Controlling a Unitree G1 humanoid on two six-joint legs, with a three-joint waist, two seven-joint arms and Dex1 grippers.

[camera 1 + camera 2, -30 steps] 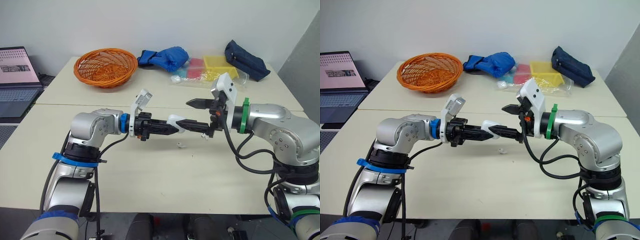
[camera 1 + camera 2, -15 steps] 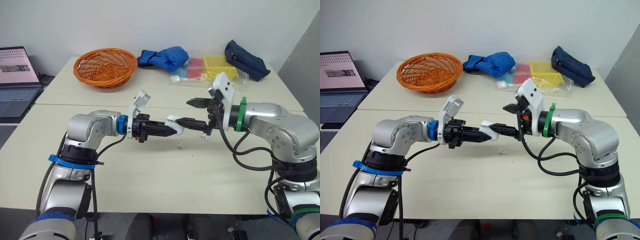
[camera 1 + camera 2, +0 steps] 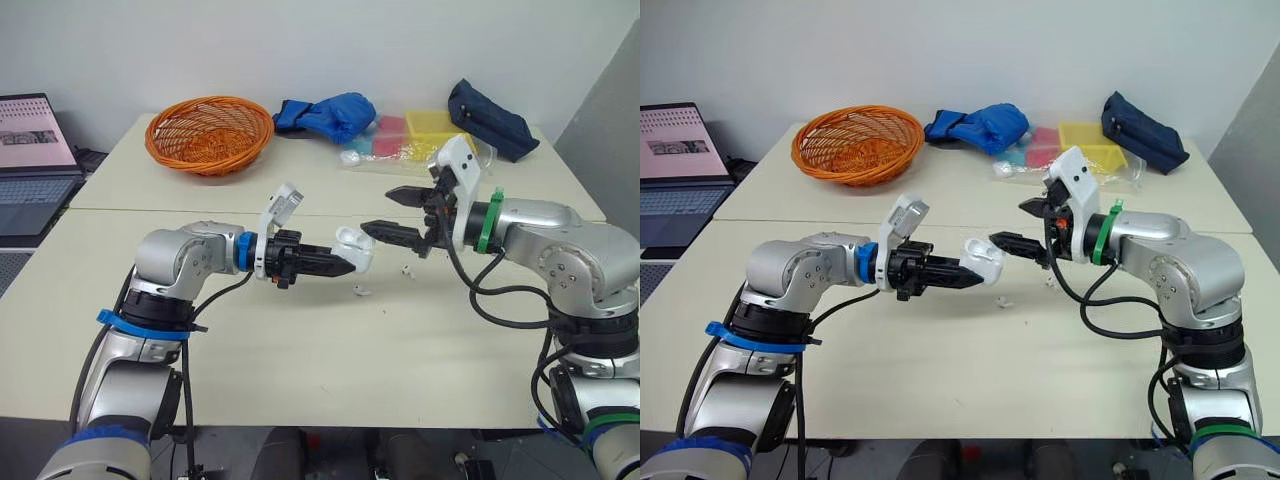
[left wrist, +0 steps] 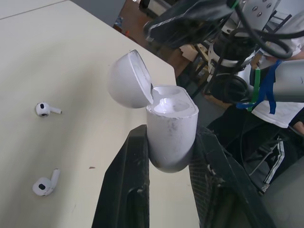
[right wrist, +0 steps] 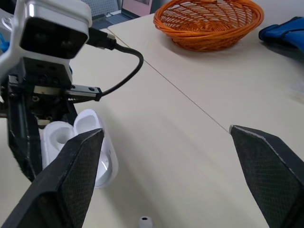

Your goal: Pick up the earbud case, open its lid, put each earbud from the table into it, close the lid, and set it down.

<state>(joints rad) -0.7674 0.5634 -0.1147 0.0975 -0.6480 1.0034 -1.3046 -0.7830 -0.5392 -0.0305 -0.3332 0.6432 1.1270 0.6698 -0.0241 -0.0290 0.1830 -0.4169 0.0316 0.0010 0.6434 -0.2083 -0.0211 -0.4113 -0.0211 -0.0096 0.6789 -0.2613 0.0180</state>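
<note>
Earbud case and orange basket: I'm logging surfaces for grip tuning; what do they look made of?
Earbud case: likely hard white plastic, smooth with slight sheen, faint scuffs. Orange basket: open woven lattice, perhaps coated wire or plastic; cannot tell which.

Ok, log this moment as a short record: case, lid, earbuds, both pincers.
earbud case: held above the table
lid: swung open, wells look empty
earbuds: one earbud and a second earbud, both on the table
left pincer: shut on the case
right pincer: open, close by the case
</note>
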